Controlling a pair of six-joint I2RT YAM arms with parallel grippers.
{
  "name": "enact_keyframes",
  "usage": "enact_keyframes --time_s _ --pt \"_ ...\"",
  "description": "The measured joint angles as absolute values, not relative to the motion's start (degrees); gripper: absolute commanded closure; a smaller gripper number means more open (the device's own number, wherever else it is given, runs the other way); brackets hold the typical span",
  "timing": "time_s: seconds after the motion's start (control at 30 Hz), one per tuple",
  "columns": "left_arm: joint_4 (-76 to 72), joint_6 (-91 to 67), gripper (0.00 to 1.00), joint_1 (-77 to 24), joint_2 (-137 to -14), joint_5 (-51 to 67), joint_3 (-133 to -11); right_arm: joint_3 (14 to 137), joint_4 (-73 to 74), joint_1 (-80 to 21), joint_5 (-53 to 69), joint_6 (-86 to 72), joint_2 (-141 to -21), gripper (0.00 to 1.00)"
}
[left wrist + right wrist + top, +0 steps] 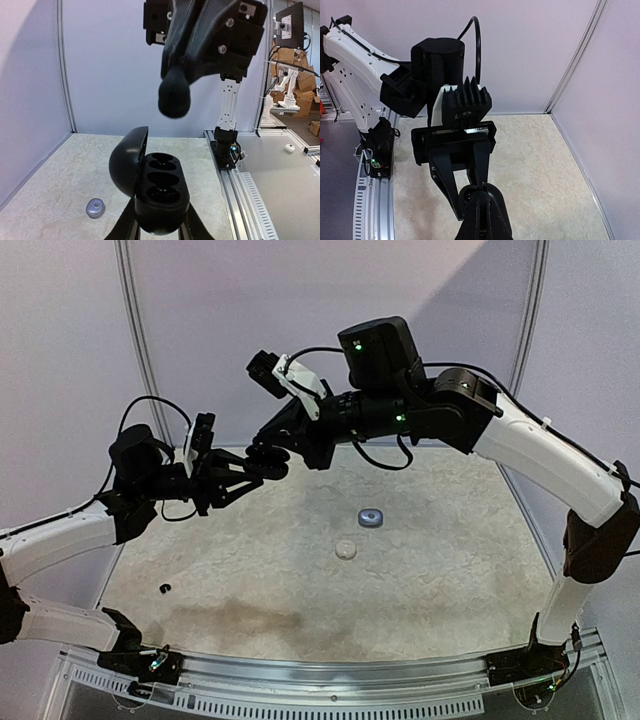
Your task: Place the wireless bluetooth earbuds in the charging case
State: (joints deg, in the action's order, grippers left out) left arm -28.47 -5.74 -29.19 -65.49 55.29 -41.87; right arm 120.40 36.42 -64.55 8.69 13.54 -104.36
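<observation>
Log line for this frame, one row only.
left tool: shut on open black charging case, wells look empty | right tool: shut, just off case, payload unclear | table: grey case, white round item

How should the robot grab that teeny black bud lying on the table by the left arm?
Best straight down from above, I think, fingers pinching the black bud across its two sides. It is tiny and lies low on the table with bare space around, so nothing sideways gets under it. The left gripper is busy holding the open case.
</observation>
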Motion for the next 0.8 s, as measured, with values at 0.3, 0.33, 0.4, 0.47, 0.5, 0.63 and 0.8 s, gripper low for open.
enact_keyframes --time_s 0.3,0.33,0.4,0.47,0.5,0.63,0.8 --pt "-28.5 -6.0 1.00 -29.2 -65.5 55.5 -41.9 119.1 37.7 -64.5 8.7 13.8 -103.6 1.00" --pt "-28.6 -6.1 1.00 -29.2 -65.5 55.7 -41.9 118.9 38.4 -64.5 8.5 14.0 -103.6 1.00" --pt "-28.9 -6.2 1.00 -29.2 -65.6 56.0 -41.9 118.7 39.8 -64.5 8.0 14.6 -103.6 1.00" --pt "-29.2 -6.3 1.00 -29.1 -65.6 56.2 -41.9 118.6 40.6 -64.5 7.3 15.5 -103.6 1.00" --pt "-29.3 -6.3 1.00 -29.1 -65.6 56.3 -41.9 118.6 40.9 -64.5 6.9 16.0 -103.6 1.00" --pt "-29.8 -6.6 1.00 -29.1 -65.6 56.4 -41.9 118.6 42.0 -64.5 6.0 17.3 -103.6 1.00" --pt "-30.8 -7.2 1.00 -29.1 -65.8 56.4 -41.9 118.4 42.5 -64.5 5.6 18.4 -103.6 1.00"
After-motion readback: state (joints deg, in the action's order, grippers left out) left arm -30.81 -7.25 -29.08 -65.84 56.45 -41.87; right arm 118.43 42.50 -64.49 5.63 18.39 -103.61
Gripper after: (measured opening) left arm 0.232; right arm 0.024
